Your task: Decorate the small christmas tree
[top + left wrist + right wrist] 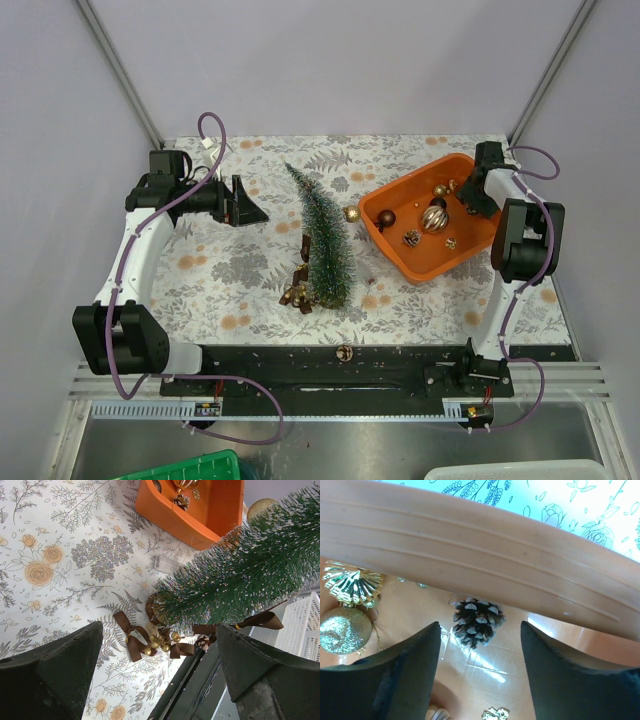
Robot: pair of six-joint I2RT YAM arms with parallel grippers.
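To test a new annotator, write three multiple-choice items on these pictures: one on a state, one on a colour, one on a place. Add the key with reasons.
1. The tree is:
A. standing upright
B. lying on its side
C. lifted in the air

2. The tray is:
A. green
B. white
C. orange

3. The pinecone in front of the right pincer lies:
A. in the tray
B. among the tree's bristles
C. outside the tray

Key:
1 A, it rises from the table, base down and tip up.
2 C, its wall and floor are plainly orange in every view.
3 A, the tray's floor is under it and the wall rises behind it.
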